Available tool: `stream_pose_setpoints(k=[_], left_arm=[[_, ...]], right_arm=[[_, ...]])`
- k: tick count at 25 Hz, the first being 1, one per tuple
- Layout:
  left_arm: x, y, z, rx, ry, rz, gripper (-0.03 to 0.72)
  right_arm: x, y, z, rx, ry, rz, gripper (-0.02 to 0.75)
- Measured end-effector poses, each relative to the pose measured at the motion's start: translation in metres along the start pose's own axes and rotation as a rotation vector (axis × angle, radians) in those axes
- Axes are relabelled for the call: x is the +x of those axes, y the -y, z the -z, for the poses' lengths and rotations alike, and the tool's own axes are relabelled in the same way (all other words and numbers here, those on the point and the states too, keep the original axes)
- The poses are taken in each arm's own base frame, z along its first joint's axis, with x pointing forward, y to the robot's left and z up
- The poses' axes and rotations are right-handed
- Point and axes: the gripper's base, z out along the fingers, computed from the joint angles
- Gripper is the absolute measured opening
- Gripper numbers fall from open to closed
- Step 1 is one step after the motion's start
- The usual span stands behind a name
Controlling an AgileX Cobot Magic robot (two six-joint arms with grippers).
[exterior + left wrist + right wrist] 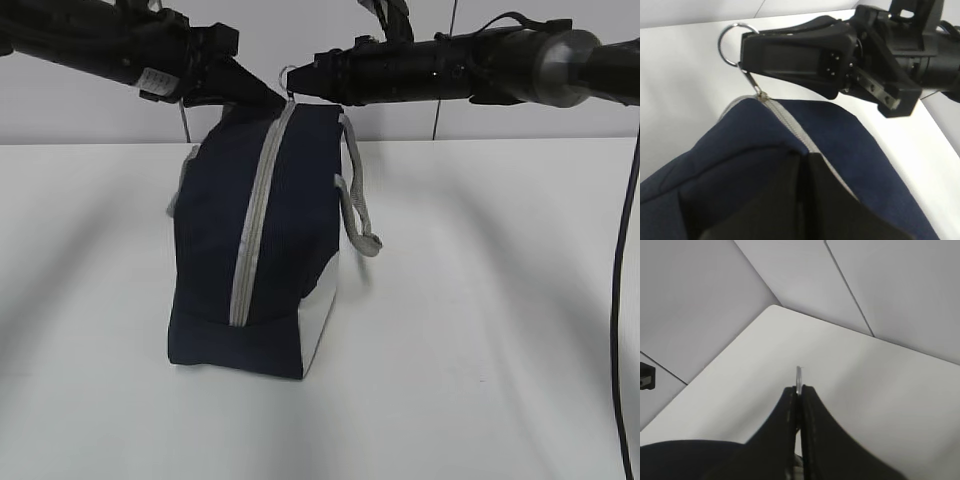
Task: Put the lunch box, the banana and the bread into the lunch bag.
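The navy lunch bag [215,250] stands on end on the white table [480,330], its grey zipper [255,220] running closed up the side that faces me. At the bag's top my right gripper [300,85] is shut on the metal ring pull [288,72]. That ring [799,376] pokes out between the closed fingertips of the right gripper [799,389]. From the left, my left gripper [272,100] pinches the bag's top fabric. In the left wrist view this gripper [804,156] is shut on the blue cloth [740,150] beside the zipper [795,131]. The lunch box, banana and bread are out of view.
A grey webbing handle [358,200] hangs down the bag's right side. A black cable [620,300] drops along the right edge of the exterior view. A pale panelled wall [320,125] rises behind the table.
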Motion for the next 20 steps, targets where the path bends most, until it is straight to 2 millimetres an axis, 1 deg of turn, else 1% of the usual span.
stream_pose_setpoints(k=[3, 8, 15, 20], left_arm=[[-0.002, 0.007, 0.007, 0.01, -0.002, -0.059, 0.013], [-0.001, 0.017, 0.013, 0.057, -0.034, -0.128, 0.012], [0.0, 0.018, 0.013, 0.075, -0.045, -0.183, 0.011], [-0.002, 0.021, 0.015, 0.084, -0.034, -0.235, 0.011]], right_arm=[[-0.002, -0.003, 0.001, -0.037, 0.016, -0.031, -0.016], [-0.005, 0.003, 0.01, -0.077, 0.037, -0.09, -0.016], [-0.006, 0.008, 0.018, -0.093, 0.038, -0.111, -0.016], [-0.006, 0.008, 0.018, -0.093, 0.038, -0.111, -0.016]])
